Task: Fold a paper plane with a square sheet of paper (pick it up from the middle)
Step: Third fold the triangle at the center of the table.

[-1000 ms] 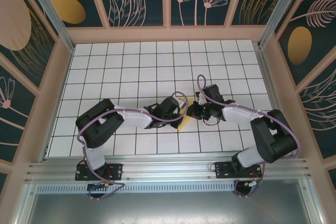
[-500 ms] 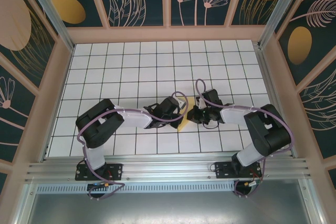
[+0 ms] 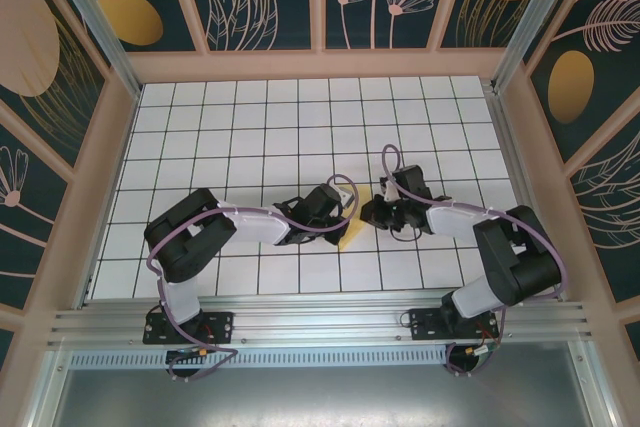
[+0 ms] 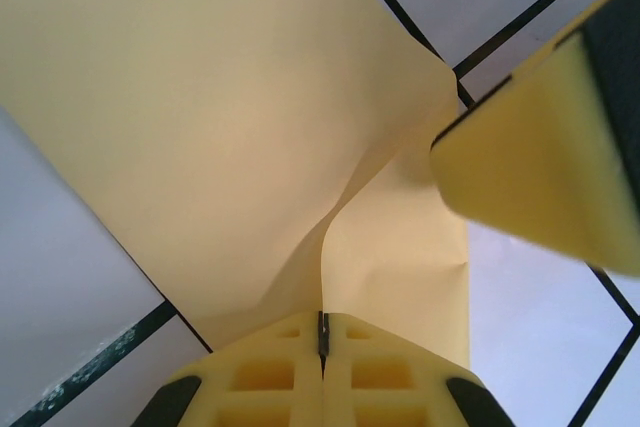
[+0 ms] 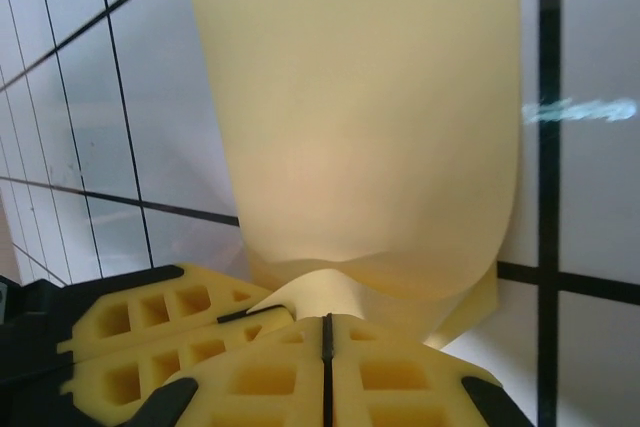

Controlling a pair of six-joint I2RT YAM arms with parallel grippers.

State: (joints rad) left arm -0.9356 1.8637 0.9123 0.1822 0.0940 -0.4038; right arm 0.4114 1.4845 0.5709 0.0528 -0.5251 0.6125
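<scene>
- left gripper (image 4: pixel 322 332): pads pressed together, pinching a rumpled edge of the square sheet of paper (image 4: pixel 230 117); a crease runs up from the pinch.
- right gripper (image 5: pixel 327 335): pads also closed, nipping the sheet's curled near edge; plain pale-yellow paper bows away over the black grid lines.
- overhead: the 2 grippers meet near the middle of the white gridded table (image 3: pixel 250 127), with the sheet between them, largely covered by the wrists.
</scene>
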